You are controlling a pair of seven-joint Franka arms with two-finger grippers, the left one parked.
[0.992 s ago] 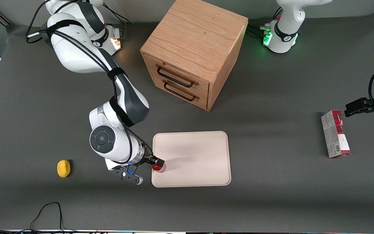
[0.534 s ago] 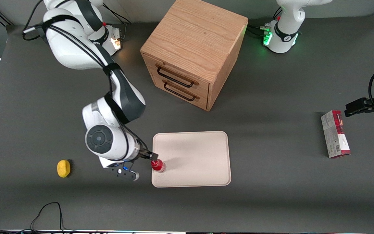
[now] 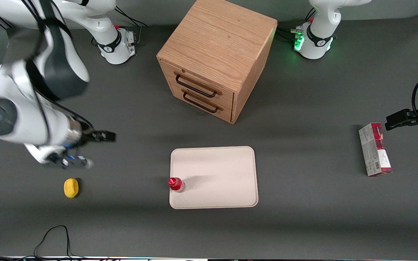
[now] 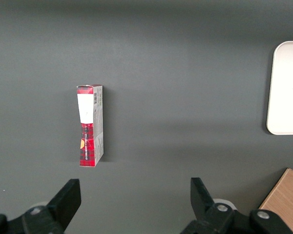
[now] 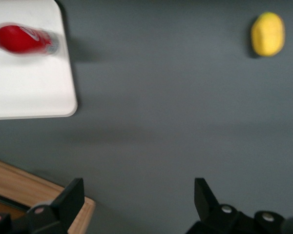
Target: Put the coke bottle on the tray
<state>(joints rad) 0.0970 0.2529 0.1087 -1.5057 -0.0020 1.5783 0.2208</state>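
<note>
The coke bottle (image 3: 176,184), tiny and red with a red cap, stands upright on the cream-white tray (image 3: 220,174), close to the tray edge nearest the working arm. My gripper (image 3: 103,137) hangs raised over bare table, well away from the tray toward the working arm's end, and farther from the front camera than the bottle. It is open and holds nothing. In the right wrist view the bottle (image 5: 22,40) shows on the tray (image 5: 29,87), far from the gripper (image 5: 138,192), whose jaws are spread wide over grey table.
A wooden two-drawer cabinet (image 3: 212,54) stands farther back than the tray. A yellow lump (image 3: 71,187) lies on the table below my arm. A red-and-grey carton (image 3: 375,148) lies toward the parked arm's end. A black cable (image 3: 54,235) loops near the front edge.
My gripper has let go of the bottle, risen and swung away from the tray toward the working arm's end. The bottle stays standing on the tray.
</note>
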